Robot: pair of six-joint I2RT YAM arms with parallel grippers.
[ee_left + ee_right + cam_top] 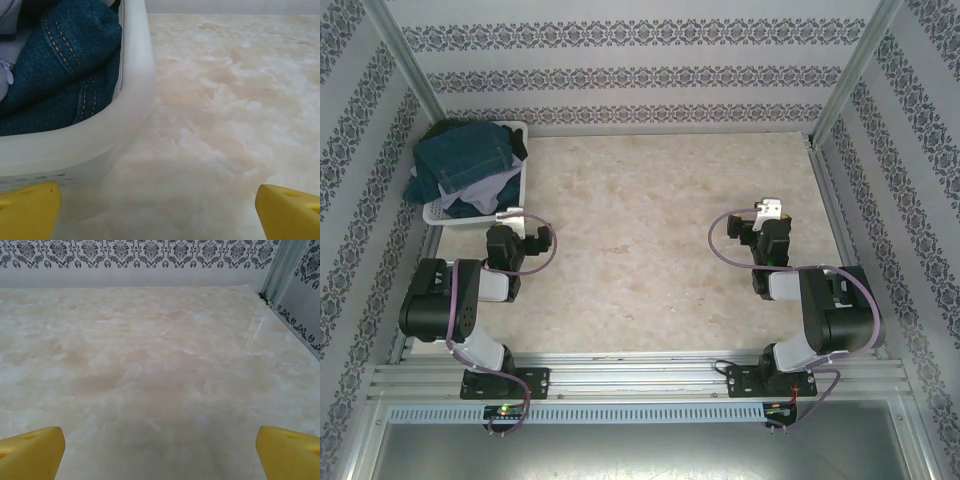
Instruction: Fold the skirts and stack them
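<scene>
1. Right gripper (769, 212): jaws wide apart, nothing btwn them, hovering over bare table (640, 290), well apart from any cloth.
2. Left gripper (510, 214): fingers (30, 210) also spread, empty, just beside near corner of the white basket (135, 80).
3. Skirts (470, 165) are heaped in the basket, far-left corner; denim skirt (465, 148) on top, lavender-grey one (480, 187) under it. None folded yet.
4. Step, as I read it: get the first skirt out. Bring L over the rim, pinch a top fold of denim only, lift straight up so the basket doesn't drag, then lay it flat mid-table w/ R ready to smooth.
</scene>
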